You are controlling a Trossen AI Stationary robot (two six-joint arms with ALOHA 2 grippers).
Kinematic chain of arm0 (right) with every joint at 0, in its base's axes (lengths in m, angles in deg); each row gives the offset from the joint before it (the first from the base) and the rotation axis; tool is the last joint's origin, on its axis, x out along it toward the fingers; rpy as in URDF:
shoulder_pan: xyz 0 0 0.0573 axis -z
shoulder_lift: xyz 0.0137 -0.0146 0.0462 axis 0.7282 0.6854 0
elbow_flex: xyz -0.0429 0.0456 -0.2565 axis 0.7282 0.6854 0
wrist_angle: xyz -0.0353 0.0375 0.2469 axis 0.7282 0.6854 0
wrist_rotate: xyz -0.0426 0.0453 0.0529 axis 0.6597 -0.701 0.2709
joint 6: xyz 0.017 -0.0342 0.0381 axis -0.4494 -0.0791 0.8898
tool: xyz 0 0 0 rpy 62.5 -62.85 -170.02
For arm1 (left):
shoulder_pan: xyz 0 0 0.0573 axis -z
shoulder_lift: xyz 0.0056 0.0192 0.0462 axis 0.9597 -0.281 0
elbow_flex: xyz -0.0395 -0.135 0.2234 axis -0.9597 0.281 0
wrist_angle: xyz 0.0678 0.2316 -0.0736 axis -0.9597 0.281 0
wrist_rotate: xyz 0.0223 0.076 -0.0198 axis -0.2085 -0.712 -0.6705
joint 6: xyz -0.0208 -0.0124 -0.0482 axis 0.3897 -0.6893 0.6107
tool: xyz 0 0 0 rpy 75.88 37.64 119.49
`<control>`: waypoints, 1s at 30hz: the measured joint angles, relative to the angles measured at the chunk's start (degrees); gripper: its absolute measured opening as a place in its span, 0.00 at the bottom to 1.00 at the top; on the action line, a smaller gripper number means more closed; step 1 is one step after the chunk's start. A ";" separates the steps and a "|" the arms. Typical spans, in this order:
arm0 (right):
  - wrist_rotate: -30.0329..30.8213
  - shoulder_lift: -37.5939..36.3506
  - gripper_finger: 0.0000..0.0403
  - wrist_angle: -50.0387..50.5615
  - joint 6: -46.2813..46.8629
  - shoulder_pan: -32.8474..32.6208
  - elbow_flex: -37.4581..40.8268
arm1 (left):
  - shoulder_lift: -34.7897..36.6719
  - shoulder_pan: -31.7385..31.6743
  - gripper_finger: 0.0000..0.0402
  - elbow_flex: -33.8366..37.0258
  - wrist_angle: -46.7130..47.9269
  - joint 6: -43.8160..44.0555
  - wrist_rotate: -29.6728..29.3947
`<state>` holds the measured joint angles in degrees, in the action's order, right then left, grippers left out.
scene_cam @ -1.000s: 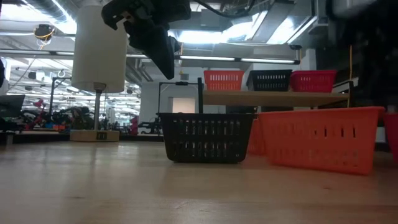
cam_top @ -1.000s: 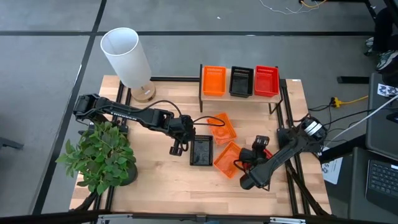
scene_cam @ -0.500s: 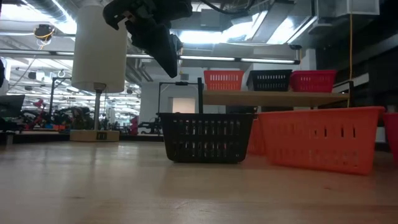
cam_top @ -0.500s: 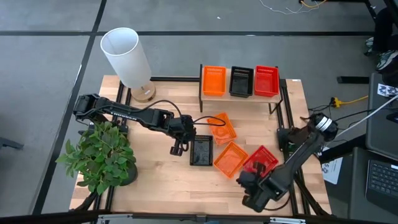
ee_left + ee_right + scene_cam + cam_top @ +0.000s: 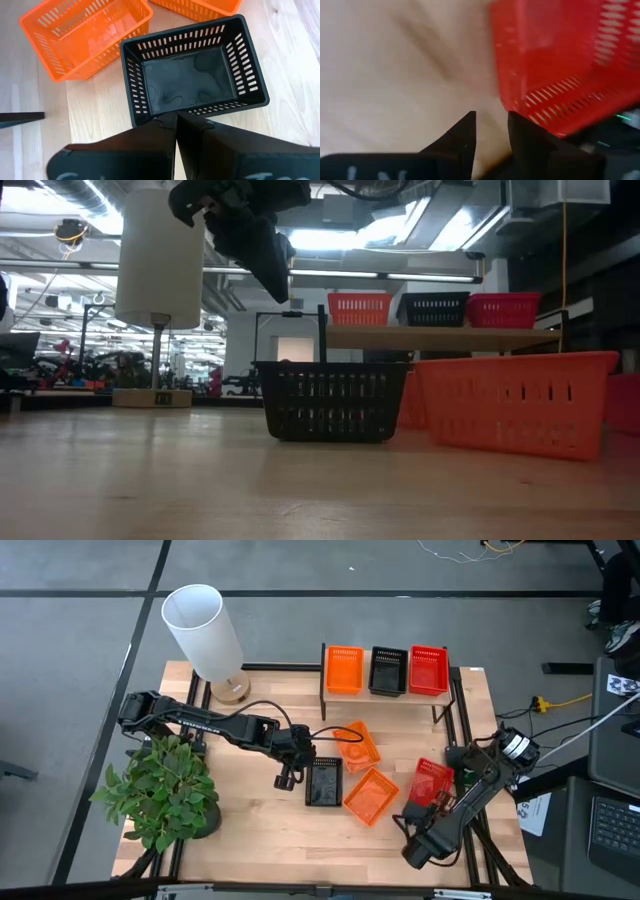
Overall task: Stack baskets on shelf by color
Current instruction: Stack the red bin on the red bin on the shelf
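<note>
High view: the shelf [image 5: 385, 698] at the counter's [image 5: 260, 830] far edge carries one orange [image 5: 344, 669], one black [image 5: 387, 671] and one red basket [image 5: 428, 669] side by side, so each colour has a base; how many lie nested there cannot be told. Four baskets lie loose on the counter: a black basket [image 5: 324, 782], two orange ones [image 5: 359, 744] [image 5: 368, 796] and a red one [image 5: 431, 783], so much stacking remains by this judgement. The left hand [image 5: 287, 776] hangs just beside the black basket. The right hand [image 5: 420, 850] sits near the front right; a second ago it was farther from the front edge, and the loose red basket has shifted and turned.

Low view: the left hand [image 5: 262, 250] hovers above the black basket [image 5: 330, 400], as in the earlier frames.

Left wrist view: the left hand's fingers [image 5: 155, 135] are pressed together, holding nothing, with the black basket [image 5: 192, 75] just ahead.

Right wrist view: the right hand's fingers [image 5: 465, 135] stand slightly apart and empty, the red basket [image 5: 560, 65] close ahead.
</note>
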<state>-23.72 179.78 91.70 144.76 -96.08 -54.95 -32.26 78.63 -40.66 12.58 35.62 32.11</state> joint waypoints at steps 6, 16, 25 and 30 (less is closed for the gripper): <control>4.96 0.00 0.29 8.52 -0.16 0.05 0.00 | 0.00 -0.05 0.00 0.00 -0.03 -0.06 0.00; 14.50 -1.91 0.29 9.92 -9.43 2.61 0.00 | 0.00 -0.07 0.00 0.00 -0.04 -0.13 0.00; 21.71 -19.43 0.29 10.39 -11.08 5.70 1.98 | 0.00 -0.06 0.00 0.00 -0.04 -0.11 -0.01; 11.55 -27.50 0.29 -3.22 -10.74 7.23 11.08 | 0.00 -0.07 0.00 0.00 -0.04 -1.03 -0.02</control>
<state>-12.17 152.28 88.48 134.02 -88.84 -43.87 -32.26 78.57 -40.66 12.54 34.59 32.09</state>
